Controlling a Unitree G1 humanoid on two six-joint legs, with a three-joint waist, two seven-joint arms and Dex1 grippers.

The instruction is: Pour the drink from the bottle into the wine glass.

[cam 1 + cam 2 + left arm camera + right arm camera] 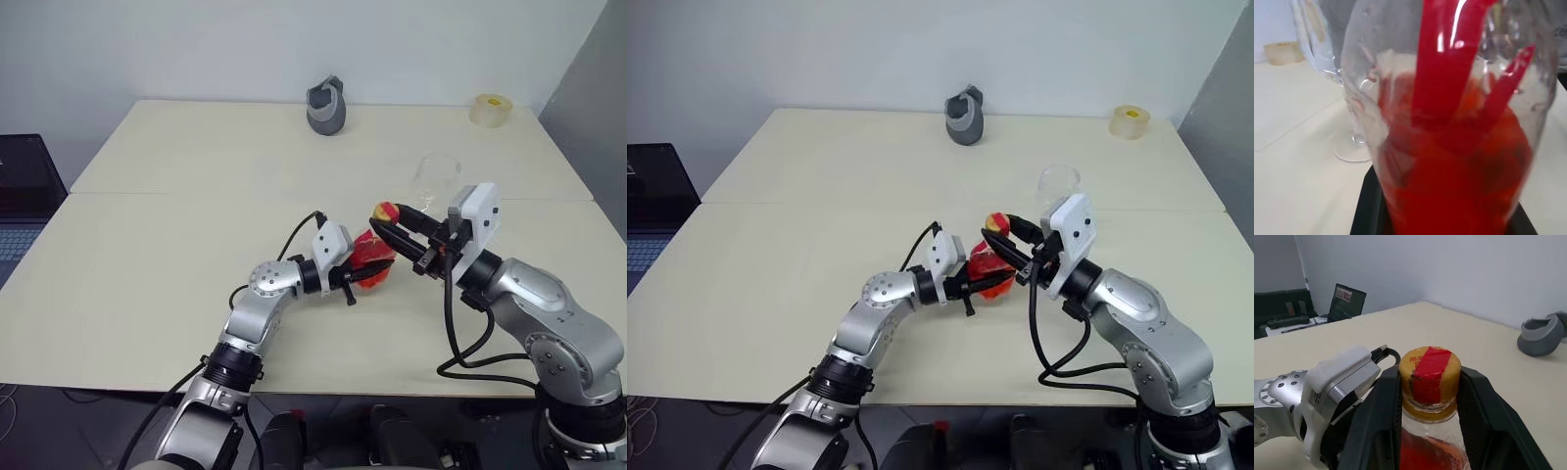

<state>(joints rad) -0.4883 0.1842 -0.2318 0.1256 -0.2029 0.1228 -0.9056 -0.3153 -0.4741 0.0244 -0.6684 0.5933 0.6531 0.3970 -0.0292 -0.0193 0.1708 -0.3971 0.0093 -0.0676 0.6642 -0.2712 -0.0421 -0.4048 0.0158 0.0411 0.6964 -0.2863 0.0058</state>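
Bottle work at mid-desk: a small clear plastic bottle (pixel 372 262) with a rounded body, filled with bright red translucent drink (pixel 1459 171), is held above the pale cream desk (pixel 176 196) between the robot's two arms. The left gripper (pixel 359 276) has its black fingers clenched on the bottle's body from the left side. The right gripper (pixel 1429 391) has its black fingers (pixel 1481 416) grasping the bottle's cap (pixel 1430 371), a yellowish top crossed by a strip of red tape. A clear, colourless stemmed wine glass (pixel 1058 186) stands upright on the desk just beyond the right gripper, near the bottle but apart from it. At the desk's far edge sit a grey jug-like object (pixel 326 106) and, well to its right, a yellowish tape roll (pixel 491 110). A dark laptop (pixel 22 201) sits off the desk's left side.
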